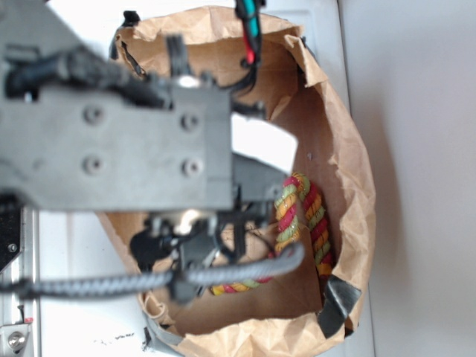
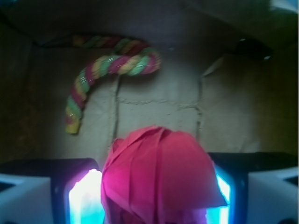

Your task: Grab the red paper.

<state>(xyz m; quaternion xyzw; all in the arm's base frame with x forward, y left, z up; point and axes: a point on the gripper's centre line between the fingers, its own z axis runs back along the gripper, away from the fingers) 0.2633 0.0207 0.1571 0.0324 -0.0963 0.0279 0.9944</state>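
Tool pinching the red paper over the bag floor.
Grasp looks made; the rope lies well apart.

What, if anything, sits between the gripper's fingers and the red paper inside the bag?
Nothing visible does. In the wrist view the red paper already sits between the gripper fingers. The rope lies apart on the bag floor.

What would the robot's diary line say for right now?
gripper: shut on red paper | place: inside paper bag | rope: untouched on bag floor
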